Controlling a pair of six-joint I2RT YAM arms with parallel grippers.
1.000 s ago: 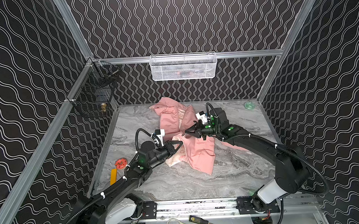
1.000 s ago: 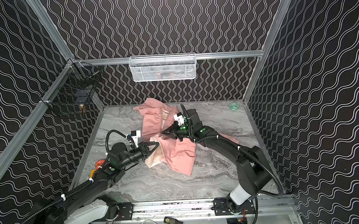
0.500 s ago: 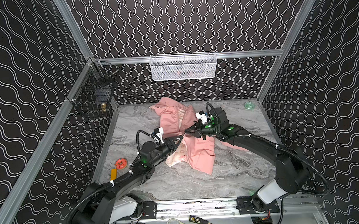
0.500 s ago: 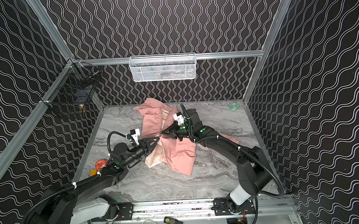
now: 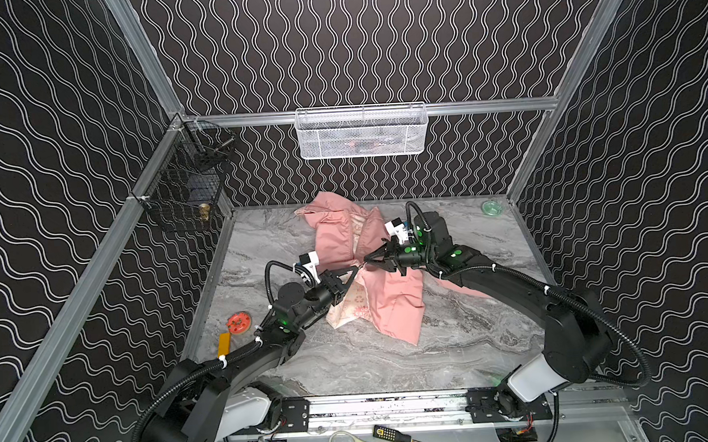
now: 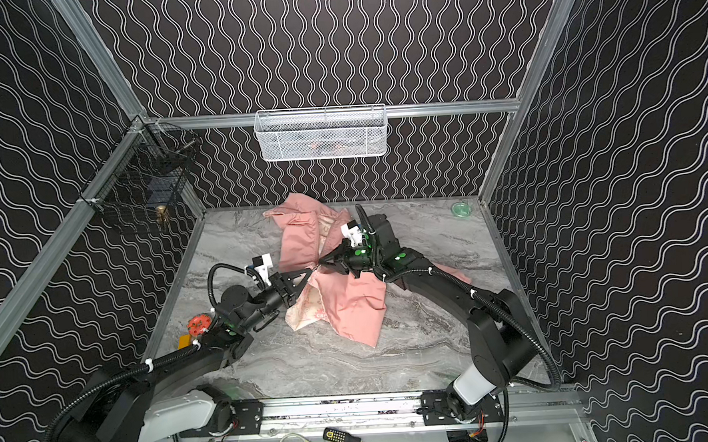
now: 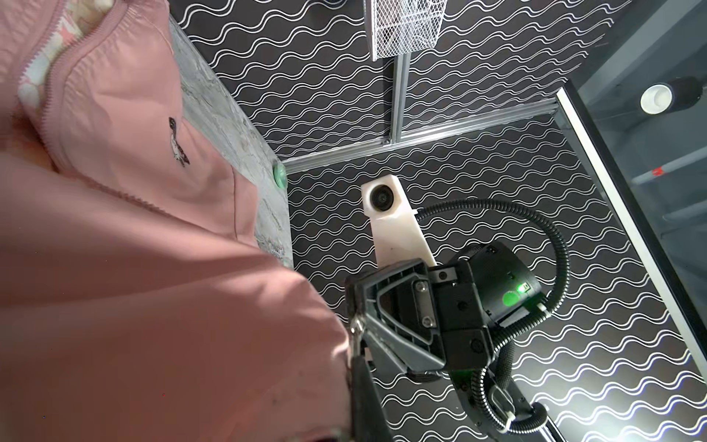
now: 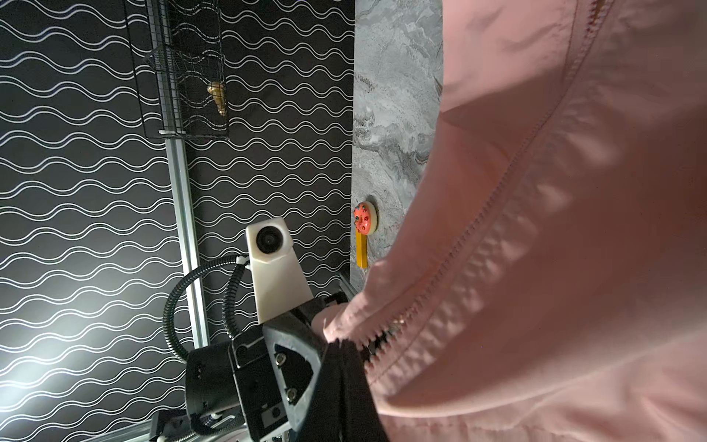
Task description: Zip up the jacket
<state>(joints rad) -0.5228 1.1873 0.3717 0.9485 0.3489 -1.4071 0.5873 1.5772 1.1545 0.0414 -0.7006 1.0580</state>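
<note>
Jacket (image 5: 394,307) crumpled; cartoon print (image 7: 178,142) only in left wrist view

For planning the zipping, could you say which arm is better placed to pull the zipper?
Probably the right end effector: shut on the jacket at the zipper; the left end effector only pinches fabric beside it.

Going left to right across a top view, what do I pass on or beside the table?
Black wire basket → orange disc → left gripper → right gripper → small green dish. The jacket spans both grippers, so it has no clear place in the order.
</note>
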